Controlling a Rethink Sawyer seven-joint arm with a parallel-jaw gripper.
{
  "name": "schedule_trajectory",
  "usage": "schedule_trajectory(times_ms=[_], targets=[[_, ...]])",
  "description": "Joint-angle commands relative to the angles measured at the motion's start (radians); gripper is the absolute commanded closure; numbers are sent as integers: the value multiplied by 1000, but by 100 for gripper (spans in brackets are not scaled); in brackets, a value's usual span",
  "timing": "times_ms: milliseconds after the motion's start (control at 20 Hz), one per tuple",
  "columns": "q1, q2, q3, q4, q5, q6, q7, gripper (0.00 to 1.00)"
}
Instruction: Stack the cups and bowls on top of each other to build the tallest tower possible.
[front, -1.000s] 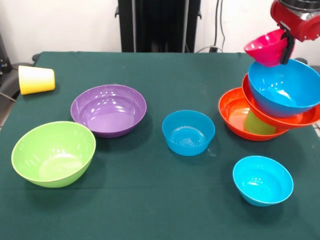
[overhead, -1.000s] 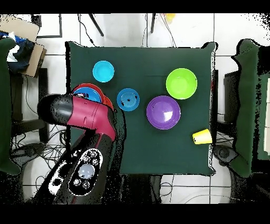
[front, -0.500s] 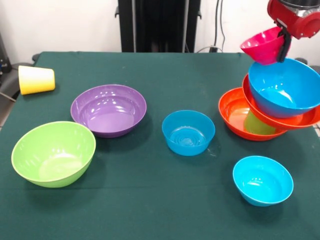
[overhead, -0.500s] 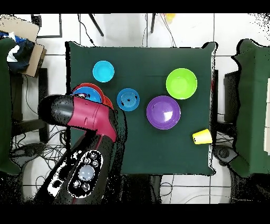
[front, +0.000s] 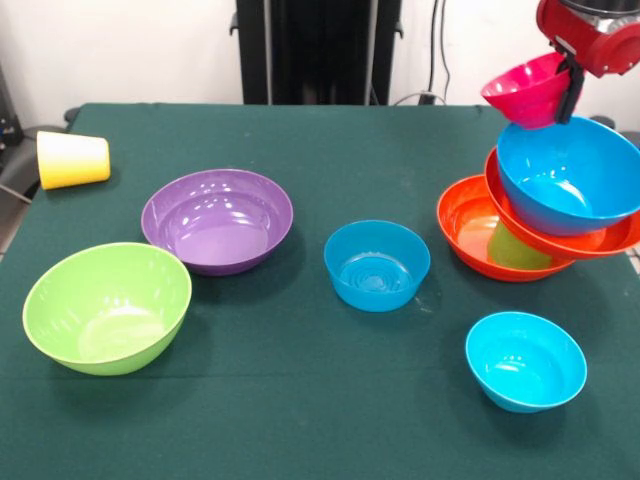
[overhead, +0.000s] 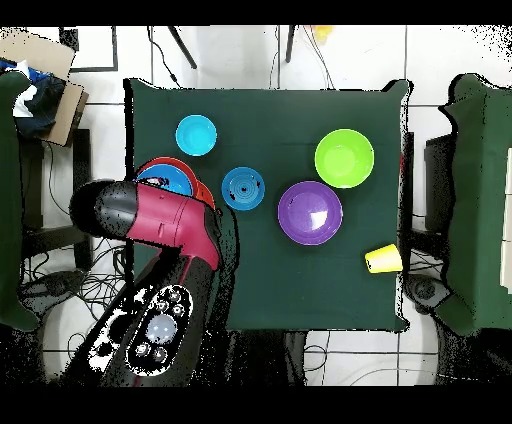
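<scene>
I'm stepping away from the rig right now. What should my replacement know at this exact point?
Gripper: fingers shut on the pink bowl, held tilted just above the tower.
Tower: orange bowl, green cup, tilted orange bowl, blue bowl; it leans.
Loose: purple bowl, lime bowl, mid blue bowl, cyan bowl; yellow cup on its side.
Left: seat the pink bowl, add the rest.

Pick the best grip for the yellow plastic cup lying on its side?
Grip the yellow plastic tapered cup across its side wall from straight above. It lies tipped over near the table's corner, so the rim faces sideways, and nothing crowds it.
</scene>
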Motion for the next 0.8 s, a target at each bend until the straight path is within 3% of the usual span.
schedule_trajectory(times_ms=[50, 500, 800], targets=[[6, 42, 78, 22, -70, 21, 57, 100], [6, 28, 57, 41, -93, 38, 38, 100], [31, 78, 44, -26, -77, 54, 103, 100]])
